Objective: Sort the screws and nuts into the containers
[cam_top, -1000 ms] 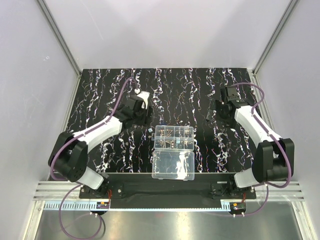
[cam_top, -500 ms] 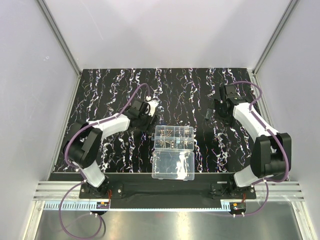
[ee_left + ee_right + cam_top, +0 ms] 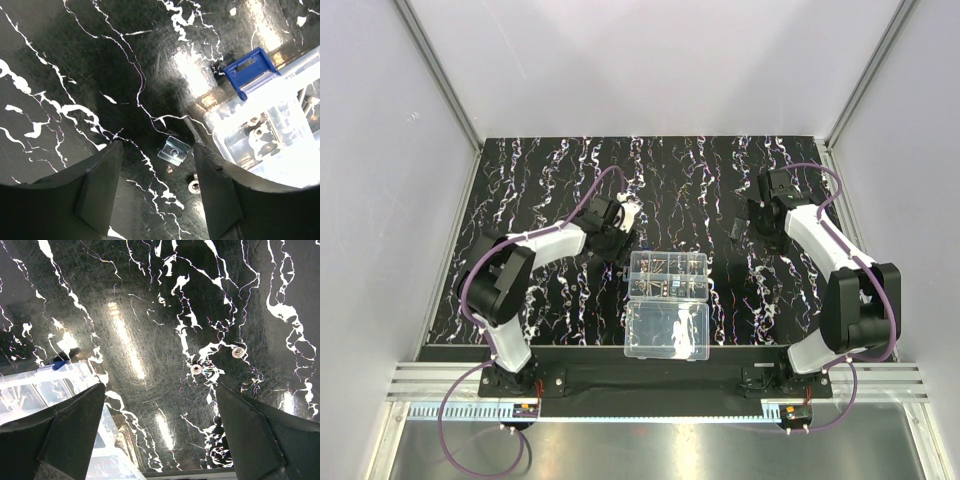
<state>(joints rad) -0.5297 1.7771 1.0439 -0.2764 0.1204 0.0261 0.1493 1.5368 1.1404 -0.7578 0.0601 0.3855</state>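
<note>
The clear organizer box [image 3: 668,275] lies mid-table, its small cells holding several metal bits, its plain lid [image 3: 667,330] folded toward me. My left gripper [image 3: 622,240] hovers at the box's far-left corner. In the left wrist view it [image 3: 156,146] stands open over a square silvery nut [image 3: 174,150] lying flat on the mat, with a small round nut [image 3: 194,186] close by the right finger. The box's blue latch [image 3: 250,72] and cells [image 3: 265,127] sit just to the right. My right gripper [image 3: 160,387] is wide open and holds nothing; two round nuts [image 3: 196,369] [image 3: 237,353] lie on the mat ahead of it.
The black mat [image 3: 540,190] with white-purple streaks covers the table. In the right wrist view the box's corner [image 3: 45,390] lies under the left finger. Grey walls and aluminium posts [image 3: 440,80] bound the space on three sides.
My left gripper has swung right and nearer, up to the box's far-left corner, and its jaws have narrowed a little. The right gripper has shifted only slightly.
</note>
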